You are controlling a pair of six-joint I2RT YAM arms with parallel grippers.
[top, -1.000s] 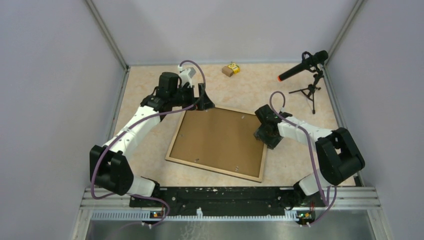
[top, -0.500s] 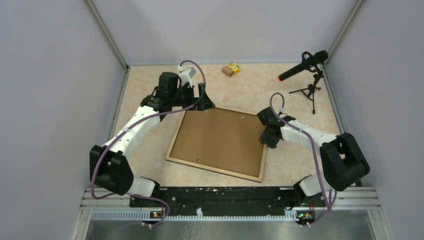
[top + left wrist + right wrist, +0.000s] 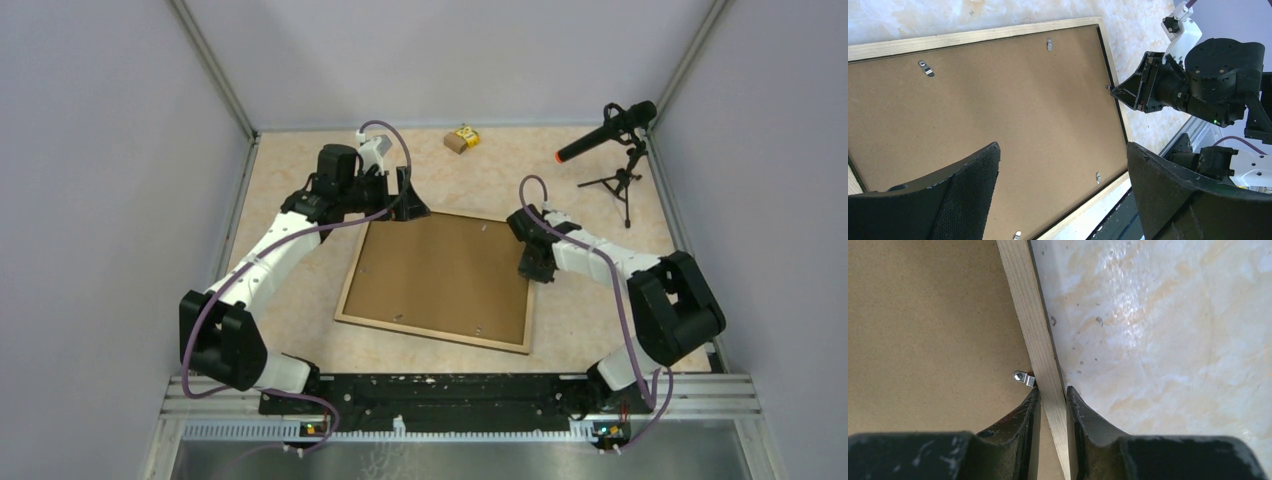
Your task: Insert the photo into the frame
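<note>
The frame (image 3: 430, 334) lies face down mid-table, its light-wood rim up, with the brown backing board (image 3: 440, 275) set inside it. The photo is hidden. My right gripper (image 3: 535, 268) is shut on the frame's right rim (image 3: 1023, 300), one finger on each side, next to a small metal clip (image 3: 1023, 378); its tips (image 3: 1052, 392) straddle the wood. My left gripper (image 3: 412, 205) hovers open and empty over the frame's far left corner. In the left wrist view it (image 3: 1063, 147) is above the board (image 3: 998, 100), and the right gripper (image 3: 1113, 91) touches the rim.
A small brown and yellow box (image 3: 461, 138) lies at the back. A microphone on a tripod (image 3: 610, 130) stands at the back right. Grey walls enclose the table on three sides. A black rail (image 3: 440, 390) runs along the near edge.
My right gripper has moved a little farther along the frame's right edge. The frame has turned slightly, its near right corner shifting. The left arm has not moved.
</note>
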